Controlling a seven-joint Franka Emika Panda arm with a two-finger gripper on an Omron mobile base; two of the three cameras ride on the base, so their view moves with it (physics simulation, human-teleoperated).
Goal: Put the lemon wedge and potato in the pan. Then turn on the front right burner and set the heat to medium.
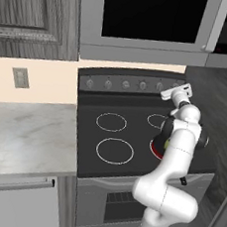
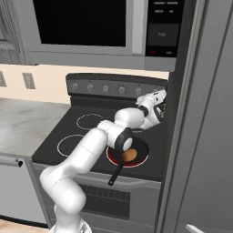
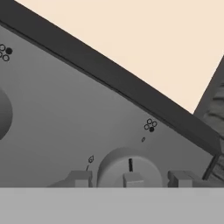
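An orange-brown potato is showing in the black pan, lower centre, over a red-glowing front right burner. Thin white rings are marking the black cooktop. A grey knob is bearing a black line.

The pan, round, shallow and black, sits on the front right burner, whose red glow shows around the pan's near rim; its thin straight handle points out past the cooktop's front edge. The potato, a smooth orange-brown oval, lies inside the pan near its middle.
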